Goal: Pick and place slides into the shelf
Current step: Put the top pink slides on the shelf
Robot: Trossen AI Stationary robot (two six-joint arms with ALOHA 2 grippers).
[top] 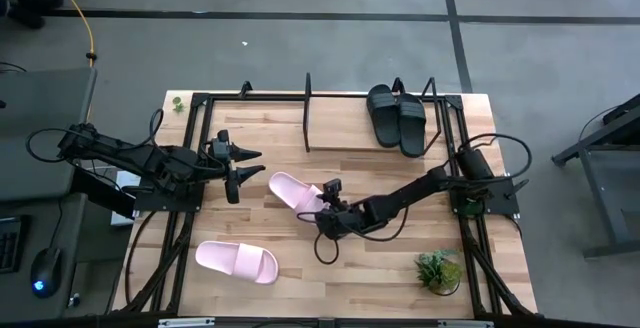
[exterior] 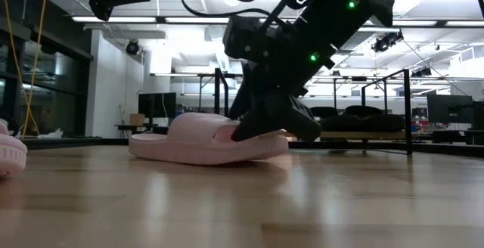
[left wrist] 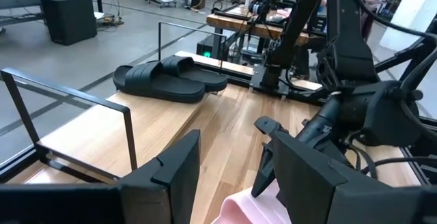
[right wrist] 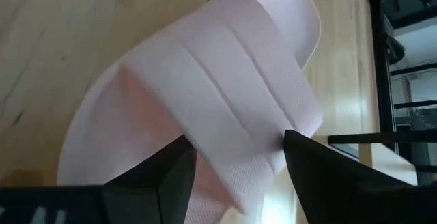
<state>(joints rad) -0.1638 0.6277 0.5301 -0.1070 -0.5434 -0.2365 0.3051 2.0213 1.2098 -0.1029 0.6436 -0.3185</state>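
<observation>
My right hand (top: 322,211) is down low in the middle of the tabletop (top: 380,268). Its two fingers (right wrist: 321,176) are spread wide, one on each side of the strap of a pink slide (top: 292,189). They are not squeezing it. The slide lies flat on the wood.

My left hand (top: 243,165) hangs in the air to the left of this slide, above the tabletop. Its fingers (left wrist: 171,176) are apart and hold nothing.

The other pink slide (top: 236,260) lies by itself at the near left of the tabletop, well apart from both hands.

The two black slides (top: 396,116) sit side by side, touching, on the right part of the shelf (top: 330,128) at the far edge. The left part of the shelf shows only its wooden board.

A small green plant (top: 438,269) stands at the near right.
</observation>
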